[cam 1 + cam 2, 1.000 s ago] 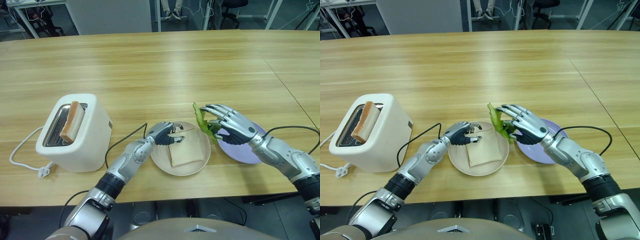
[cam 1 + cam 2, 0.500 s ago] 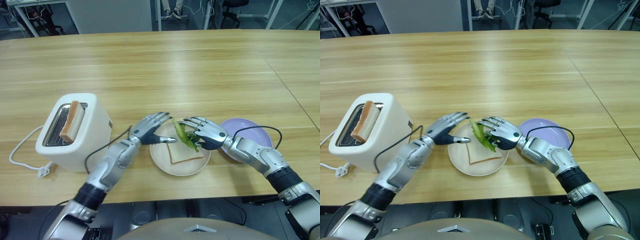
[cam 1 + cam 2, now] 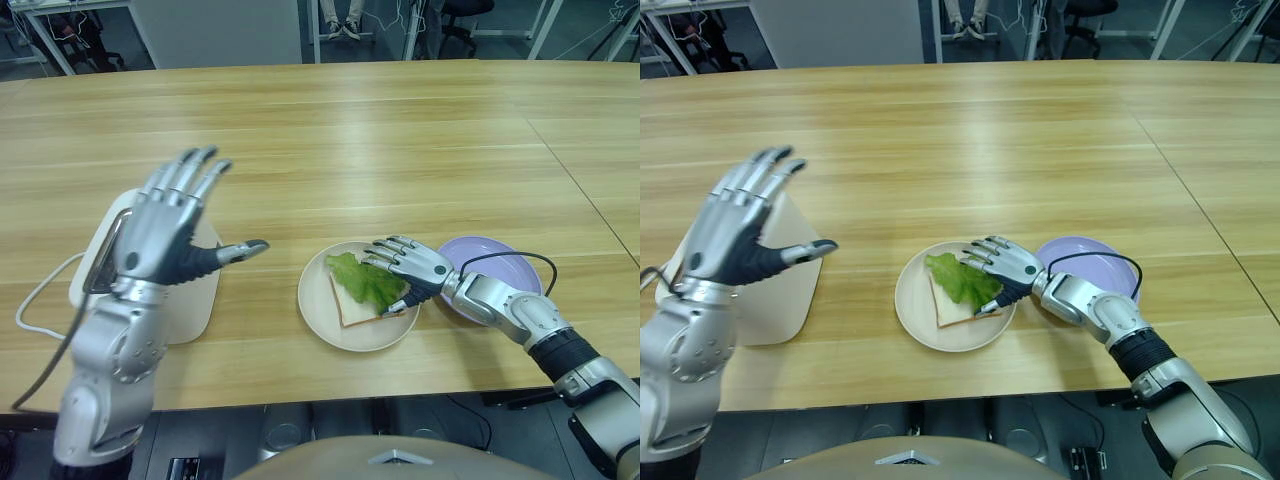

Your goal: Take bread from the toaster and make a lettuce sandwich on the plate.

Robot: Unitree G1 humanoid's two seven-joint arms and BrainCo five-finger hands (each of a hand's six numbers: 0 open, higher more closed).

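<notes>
Moved: the lettuce [image 3: 365, 280], held up over the plate half a second ago, now lies on the bread; the left hand has gone from the plate's left edge up in front of the toaster.
Lettuce: a green, crinkled leaf lying flat across the upper part of the bread slice [image 3: 350, 312], with bare bread showing at the slice's lower left.
Bread slice: a pale square lying flat in the middle of the beige plate [image 3: 360, 343].
Beige plate: round, on the wooden table [image 3: 350, 130] near its front edge, between the toaster and the purple plate.
Right hand [image 3: 415, 268]: low over the beige plate's right rim, fingers stretched out and parted, their tips at the leaf's right edge. The thumb sits apart from them, lower down, by the bread's right corner, and the hand grips nothing.
Purple plate [image 3: 480, 250]: just beside the beige plate on its right. The right wrist lies across its near side and a black cable loops over it.
Left hand [image 3: 160, 235]: raised with the palm facing away, fingers spread wide and pointing up, thumb out to the right, holding nothing.
Toaster [image 3: 195, 300]: cream, well to the left of the plates, its top and slots hidden behind the left hand.
White cord [image 3: 48, 272]: curves out from the toaster's left side over the table.
</notes>
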